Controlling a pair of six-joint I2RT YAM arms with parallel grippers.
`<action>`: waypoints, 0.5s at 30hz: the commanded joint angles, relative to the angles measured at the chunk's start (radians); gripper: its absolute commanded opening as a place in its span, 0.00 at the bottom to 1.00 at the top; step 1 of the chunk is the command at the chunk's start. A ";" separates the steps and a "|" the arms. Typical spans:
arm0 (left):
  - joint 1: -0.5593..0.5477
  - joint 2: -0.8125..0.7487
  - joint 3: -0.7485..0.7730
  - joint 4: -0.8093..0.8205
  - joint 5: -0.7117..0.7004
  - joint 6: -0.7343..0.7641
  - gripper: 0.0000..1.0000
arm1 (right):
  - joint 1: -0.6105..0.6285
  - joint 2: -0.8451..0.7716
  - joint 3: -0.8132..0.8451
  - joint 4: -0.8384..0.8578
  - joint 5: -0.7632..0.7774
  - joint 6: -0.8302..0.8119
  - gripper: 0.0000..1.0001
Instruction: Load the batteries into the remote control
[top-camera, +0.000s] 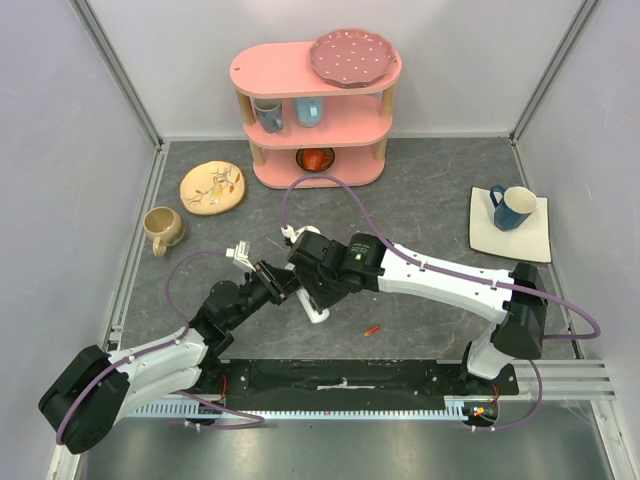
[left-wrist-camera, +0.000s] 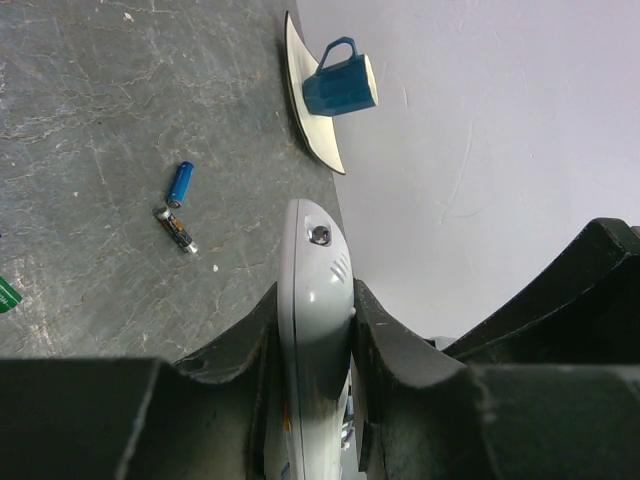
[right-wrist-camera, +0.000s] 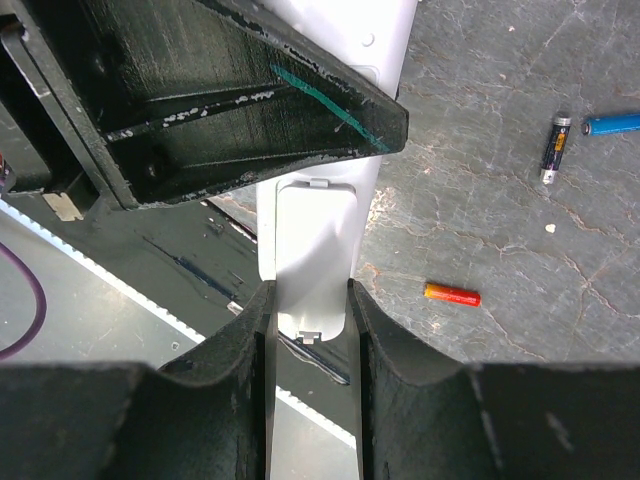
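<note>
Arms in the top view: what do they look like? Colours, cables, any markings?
Both the left arm and right arm have white links and black joint housings. A purple cable loops loosely along each. The fingers are matte black, wedge-shaped and scuffed; one seen by the right wrist camera bears a teal streak.

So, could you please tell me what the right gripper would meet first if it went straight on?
Most likely the table top, below the remote control it holds, though depth is unclear.
</note>
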 joint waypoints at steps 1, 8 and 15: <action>-0.004 -0.009 0.032 0.051 -0.026 0.038 0.02 | 0.006 0.008 0.029 -0.001 0.001 -0.005 0.00; -0.004 -0.024 0.035 0.029 -0.038 0.042 0.02 | 0.006 -0.005 0.022 0.000 -0.001 0.001 0.00; -0.004 -0.045 0.035 0.008 -0.046 0.047 0.02 | 0.009 -0.006 0.015 0.000 -0.002 0.006 0.00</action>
